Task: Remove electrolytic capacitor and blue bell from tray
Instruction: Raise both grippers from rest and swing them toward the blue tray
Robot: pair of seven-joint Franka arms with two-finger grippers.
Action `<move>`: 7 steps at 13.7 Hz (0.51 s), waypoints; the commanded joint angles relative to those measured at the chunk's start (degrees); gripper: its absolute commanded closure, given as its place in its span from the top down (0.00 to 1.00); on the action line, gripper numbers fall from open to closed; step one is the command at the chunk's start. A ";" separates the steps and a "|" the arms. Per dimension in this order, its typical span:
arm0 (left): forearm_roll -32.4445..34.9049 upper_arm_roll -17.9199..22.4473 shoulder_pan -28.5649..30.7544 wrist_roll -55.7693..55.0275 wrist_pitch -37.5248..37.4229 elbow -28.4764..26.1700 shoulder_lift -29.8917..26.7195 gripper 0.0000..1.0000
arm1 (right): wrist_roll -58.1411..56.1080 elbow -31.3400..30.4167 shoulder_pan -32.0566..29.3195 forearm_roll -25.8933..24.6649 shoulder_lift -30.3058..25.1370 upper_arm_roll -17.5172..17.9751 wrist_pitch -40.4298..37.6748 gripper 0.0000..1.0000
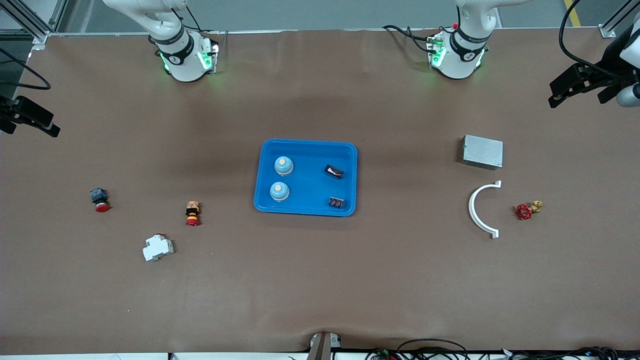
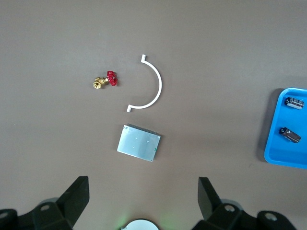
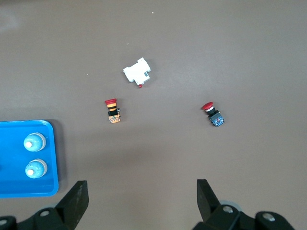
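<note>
A blue tray [image 1: 310,186] sits mid-table. In it are two light-blue dome bells [image 1: 283,165] [image 1: 279,191] and two black capacitors [image 1: 333,171] [image 1: 336,202]. The right wrist view shows the bells [image 3: 34,142] [image 3: 35,168] in the tray [image 3: 14,191]. The left wrist view shows the capacitors [image 2: 294,102] [image 2: 290,134] in the tray's [image 2: 273,146] corner. My left gripper [image 1: 554,95] hangs open and empty over the left arm's end of the table, fingers wide [image 2: 143,191]. My right gripper [image 1: 54,125] hangs open and empty over the right arm's end [image 3: 141,191].
Toward the left arm's end lie a grey metal box [image 1: 482,151], a white curved bracket [image 1: 477,210] and a red-handled brass valve [image 1: 527,210]. Toward the right arm's end lie a red push button [image 1: 100,199], an orange-and-red button [image 1: 192,213] and a white breaker [image 1: 158,247].
</note>
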 commanded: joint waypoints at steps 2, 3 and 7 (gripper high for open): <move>-0.72 0.05 -0.15 1.16 -0.22 0.36 1.95 1.00 | -0.76 0.95 -0.82 -0.24 0.30 0.68 0.12 1.00; -0.90 0.05 -0.06 0.98 0.22 0.27 2.65 1.00 | -0.76 0.95 -0.82 -0.32 0.30 0.68 0.03 1.00; -0.99 0.14 0.20 0.89 3.03 0.10 5.73 1.00 | -0.76 0.95 -0.29 -0.15 0.30 0.85 0.03 1.00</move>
